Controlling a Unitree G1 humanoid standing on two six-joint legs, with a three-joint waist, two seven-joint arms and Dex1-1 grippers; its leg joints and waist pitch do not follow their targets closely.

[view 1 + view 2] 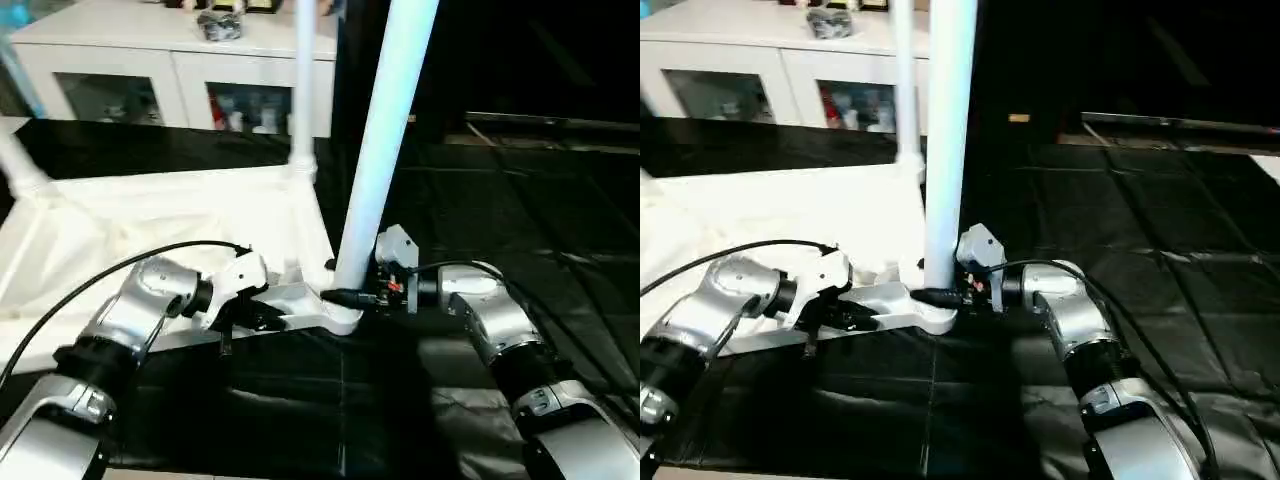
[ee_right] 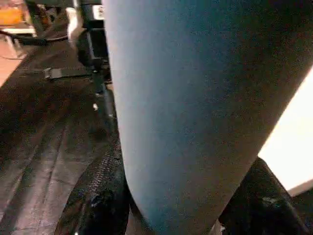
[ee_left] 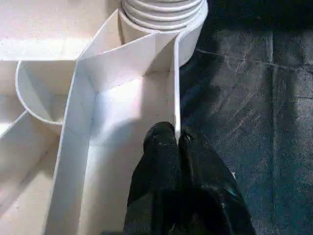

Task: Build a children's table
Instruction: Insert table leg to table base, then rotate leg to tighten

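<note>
The white table top lies upside down on the black mat, ribbed underside up. A long white leg stands upright in its near right corner socket. My right gripper is shut on this leg just above the socket; in the right wrist view its black fingers hug both sides of the leg. My left gripper is shut on the top's thin rim wall near that corner, also seen as left gripper. Two more legs stand at the far right corner and the far left corner.
A white glass-door cabinet stands behind the table top with a dark bundle on it. Black floor mat stretches to the right and in front. Black cables run along both forearms.
</note>
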